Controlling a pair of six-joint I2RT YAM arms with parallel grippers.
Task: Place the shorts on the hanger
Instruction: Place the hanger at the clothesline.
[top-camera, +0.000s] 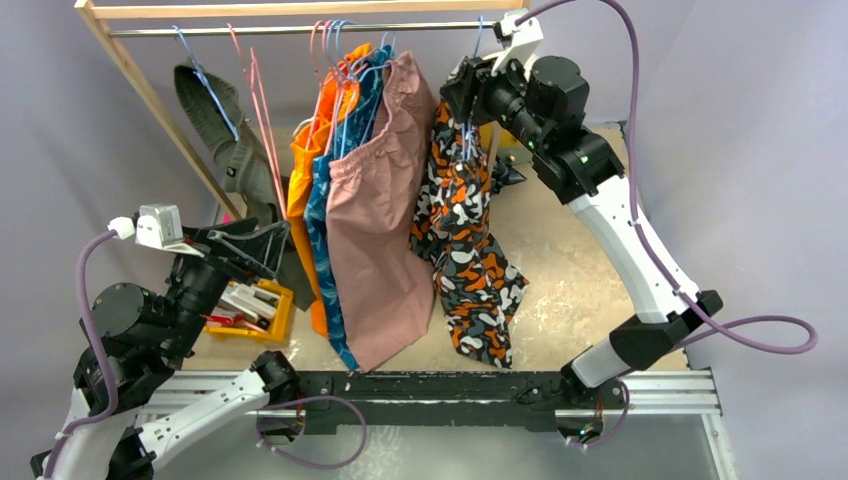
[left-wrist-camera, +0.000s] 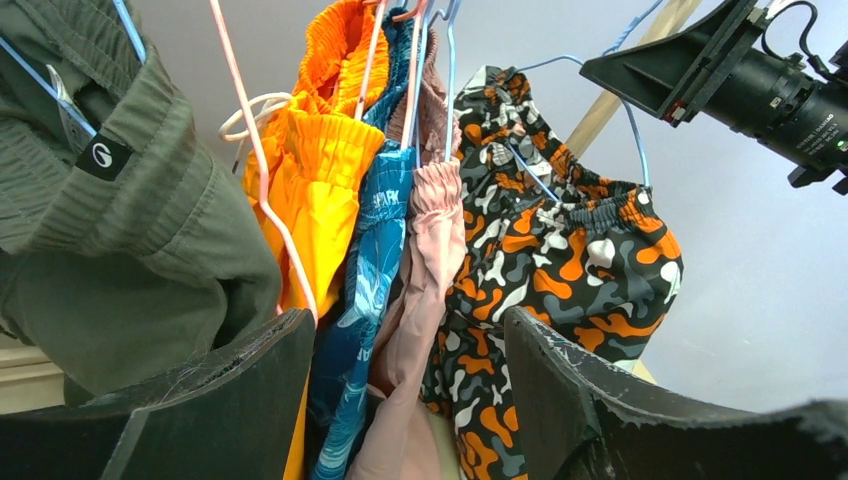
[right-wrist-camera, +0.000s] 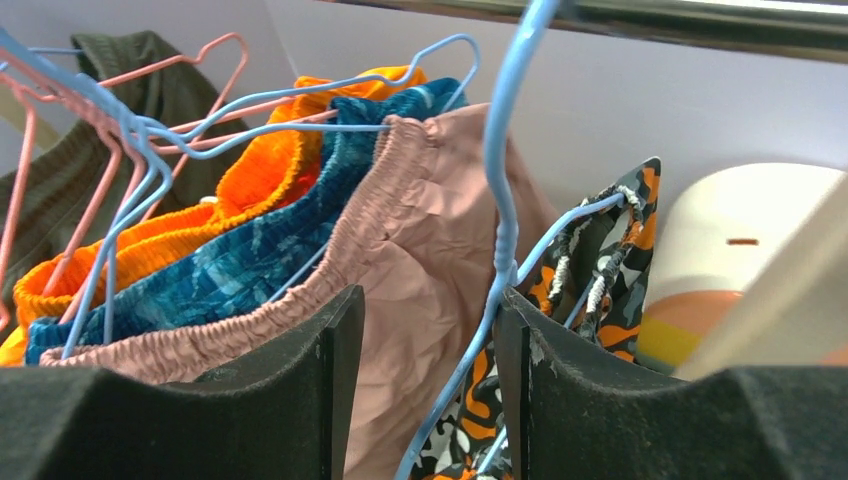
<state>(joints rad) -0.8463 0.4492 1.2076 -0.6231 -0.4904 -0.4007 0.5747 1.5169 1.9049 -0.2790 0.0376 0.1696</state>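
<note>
The camouflage shorts (top-camera: 465, 230) hang by their waistband from a light-blue hanger (right-wrist-camera: 500, 200) whose hook sits over the metal rod (top-camera: 300, 28). My right gripper (top-camera: 465, 85) is up at the neck of the hanger, open. In the right wrist view (right-wrist-camera: 428, 300) the blue wire runs through the gap and rests against the right finger, while the left finger stands well clear. My left gripper (top-camera: 275, 240) is on the left, open and holding nothing. Its wrist view (left-wrist-camera: 408, 320) looks up at the shorts (left-wrist-camera: 570, 260), their hanger (left-wrist-camera: 635, 140) and the other clothes.
A wooden-framed rack carries orange shorts (top-camera: 310, 170), a blue patterned pair (top-camera: 325, 230), dusty-pink shorts (top-camera: 375, 230), an olive garment (top-camera: 225, 140) and bare pink-red hangers (top-camera: 260, 110). A yellow bin of tools (top-camera: 255, 310) sits by the left arm.
</note>
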